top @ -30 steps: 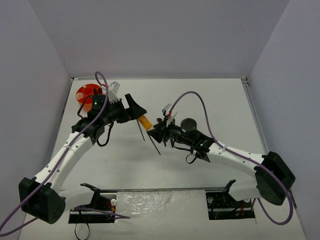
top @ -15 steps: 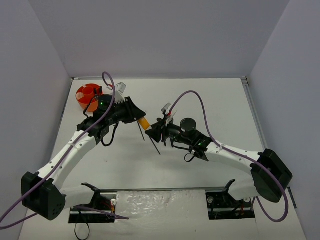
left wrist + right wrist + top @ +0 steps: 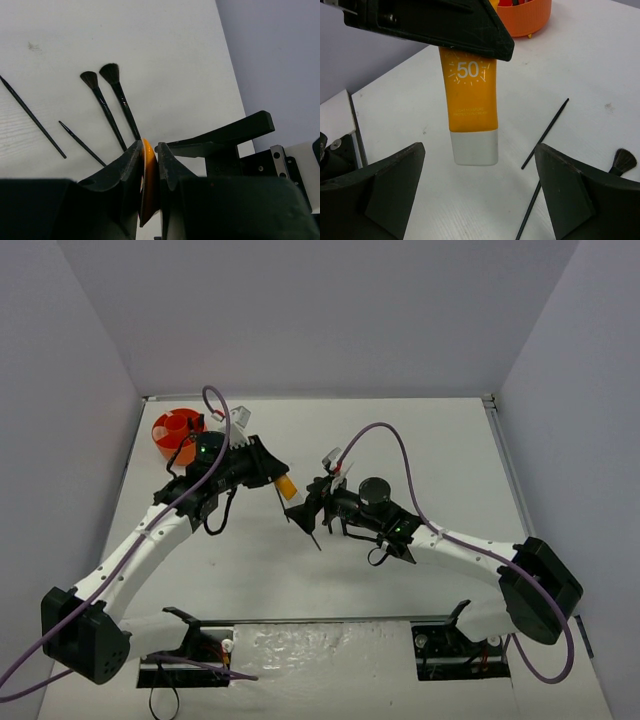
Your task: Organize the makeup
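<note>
Orange-white tube (image 3: 470, 115) is up off the table (image 3: 420, 430), pinched at its flat crimped end by the left gripper (image 3: 148, 150), jaws narrow on it, white cap hanging down. Right gripper (image 3: 480, 200) sits just beside and below it, jaws spread wide, nothing in them; reads to me like a handover just made. Risks: the grip is only on the thin crimp, so the tube can pivot or slide out if the arm swings or a right finger bumps the cap. The grippers are close enough that a misjudged retreat means finger-on-finger contact. If the right one catches the cap as it backs off, expect the tube to twist or pop loose. A drop lands among the thin black pencils (image 3: 545, 132) and brushes (image 3: 89, 79) lying below and scatters them. Orange holder (image 3: 172, 430) is well apart at the far left corner, so that's a long carry on a marginal grip.
</note>
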Available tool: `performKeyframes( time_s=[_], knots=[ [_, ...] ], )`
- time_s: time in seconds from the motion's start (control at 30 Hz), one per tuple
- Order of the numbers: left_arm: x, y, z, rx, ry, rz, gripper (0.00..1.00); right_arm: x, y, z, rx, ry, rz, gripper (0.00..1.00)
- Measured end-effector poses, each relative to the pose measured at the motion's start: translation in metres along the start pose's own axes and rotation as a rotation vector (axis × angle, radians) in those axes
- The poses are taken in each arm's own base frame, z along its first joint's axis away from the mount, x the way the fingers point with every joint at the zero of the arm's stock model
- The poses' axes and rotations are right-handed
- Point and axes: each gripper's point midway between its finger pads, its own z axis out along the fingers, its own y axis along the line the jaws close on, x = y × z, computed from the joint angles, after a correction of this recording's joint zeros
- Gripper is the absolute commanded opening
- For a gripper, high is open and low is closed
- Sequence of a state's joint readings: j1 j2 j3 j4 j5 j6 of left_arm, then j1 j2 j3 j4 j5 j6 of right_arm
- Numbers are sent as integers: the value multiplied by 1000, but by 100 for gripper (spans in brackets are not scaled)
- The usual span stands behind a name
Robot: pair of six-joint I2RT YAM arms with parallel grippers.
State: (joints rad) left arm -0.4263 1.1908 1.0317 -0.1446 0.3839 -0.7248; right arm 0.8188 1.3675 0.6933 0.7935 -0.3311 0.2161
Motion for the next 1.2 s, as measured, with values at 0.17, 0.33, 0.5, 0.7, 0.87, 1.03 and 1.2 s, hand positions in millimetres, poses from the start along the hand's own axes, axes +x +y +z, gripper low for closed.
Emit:
performKeyframes(
  time_s=[0.17, 0.33, 0.5, 0.7, 0.87, 1.03, 1.2],
  knots=[
    [-6, 17, -1, -86, -29, 45, 0, 8, -9, -2, 45, 32, -2, 100],
    [-33, 47, -11, -258, -106, 95, 0, 12, -29, -12, 146, 62, -15, 100],
    [-90, 93, -39, -477, -270, 69, 0, -2, -53, -28, 294, 32, -27, 100],
    [-142, 161, -79, -755, -454, -33, 0, 8, -80, -43, 437, 33, -9, 100],
    [-168, 206, -94, -949, -546, -118, 0, 25, -90, -46, 478, 71, 16, 100],
    [-190, 246, -98, -1075, -633, -199, 0, 29, -98, -47, 498, 79, 37, 100],
    [-201, 287, -94, -1172, -670, -261, 0, 30, -108, -49, 518, 80, 55, 100]
  ],
)
